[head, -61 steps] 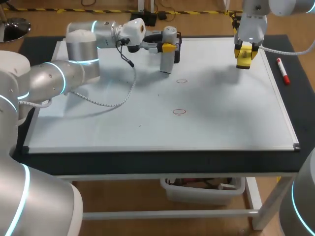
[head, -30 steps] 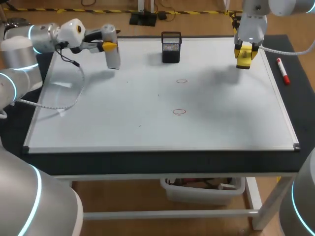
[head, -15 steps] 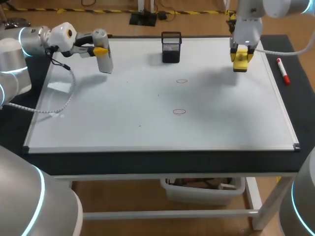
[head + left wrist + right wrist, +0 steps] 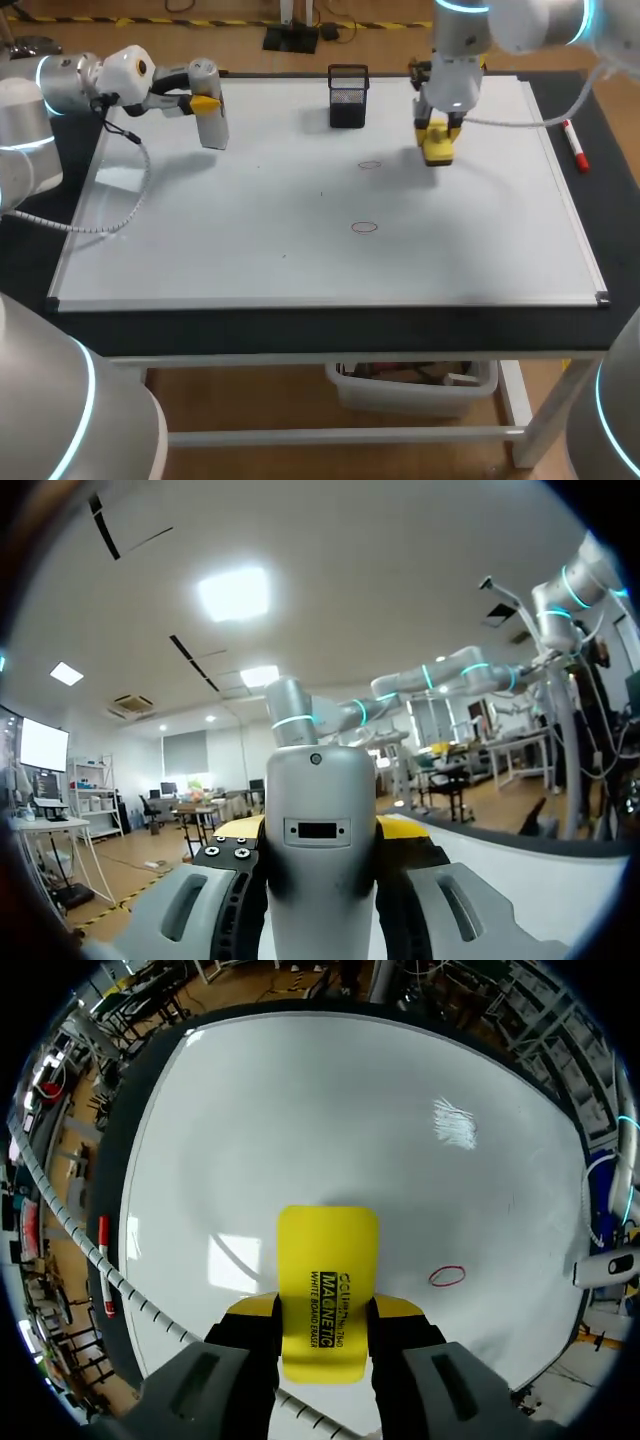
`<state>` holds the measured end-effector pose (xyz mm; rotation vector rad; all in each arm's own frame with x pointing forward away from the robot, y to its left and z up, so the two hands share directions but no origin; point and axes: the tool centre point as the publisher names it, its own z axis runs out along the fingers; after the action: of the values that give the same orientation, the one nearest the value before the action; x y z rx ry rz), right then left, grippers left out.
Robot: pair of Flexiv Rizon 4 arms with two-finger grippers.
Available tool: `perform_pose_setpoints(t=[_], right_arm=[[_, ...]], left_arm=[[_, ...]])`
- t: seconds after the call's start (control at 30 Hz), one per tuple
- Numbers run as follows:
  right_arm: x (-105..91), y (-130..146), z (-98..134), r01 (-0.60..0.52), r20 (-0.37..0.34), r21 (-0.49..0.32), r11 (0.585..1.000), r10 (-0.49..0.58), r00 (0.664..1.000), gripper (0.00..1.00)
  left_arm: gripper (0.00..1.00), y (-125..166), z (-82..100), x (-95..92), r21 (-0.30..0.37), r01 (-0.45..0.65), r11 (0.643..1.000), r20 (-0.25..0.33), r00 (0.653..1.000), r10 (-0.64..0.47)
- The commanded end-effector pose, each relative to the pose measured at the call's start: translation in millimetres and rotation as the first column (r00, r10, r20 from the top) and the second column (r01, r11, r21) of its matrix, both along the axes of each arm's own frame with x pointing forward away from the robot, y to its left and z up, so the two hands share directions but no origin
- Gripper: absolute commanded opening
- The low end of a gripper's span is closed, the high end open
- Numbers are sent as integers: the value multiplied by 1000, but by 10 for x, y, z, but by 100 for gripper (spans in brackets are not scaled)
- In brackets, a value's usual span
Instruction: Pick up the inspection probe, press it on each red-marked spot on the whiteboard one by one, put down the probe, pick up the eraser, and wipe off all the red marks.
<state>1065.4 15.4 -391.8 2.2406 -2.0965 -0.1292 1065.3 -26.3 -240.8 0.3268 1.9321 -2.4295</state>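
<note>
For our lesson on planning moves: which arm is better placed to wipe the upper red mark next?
Right. The right gripper is shut on the eraser and hangs just beside the upper red mark. The left gripper is shut on the probe, far off near the whiteboard's left edge.

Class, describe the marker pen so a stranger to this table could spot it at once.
Find the large whiteboard and follow its right edge towards the far corner. Just beyond that edge, on the dark mat, lies the marker pen. It is slim, white and red, and alone on that strip of mat.
</note>
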Motion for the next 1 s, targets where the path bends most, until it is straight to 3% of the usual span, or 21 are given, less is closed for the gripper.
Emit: perform_pose_setpoints(t=[0.03, 0.47, 1.0], right_arm=[[9, 281, -71, -23, -6, -15, 1000, 23, 1000, 0], [57, 951, -149, -101, -37, 30, 994, 102, 994, 0], [71, 1227, -283, -85, -41, -2, 996, 84, 996, 0]], left_arm=[[0, -22, 56, -74, -18, -379, 925, -92, 922, 376], [0, -22, 56, -74, -18, -379, 925, -92, 922, 376], [0, -22, 56, -74, -18, -379, 925, -92, 922, 376]])
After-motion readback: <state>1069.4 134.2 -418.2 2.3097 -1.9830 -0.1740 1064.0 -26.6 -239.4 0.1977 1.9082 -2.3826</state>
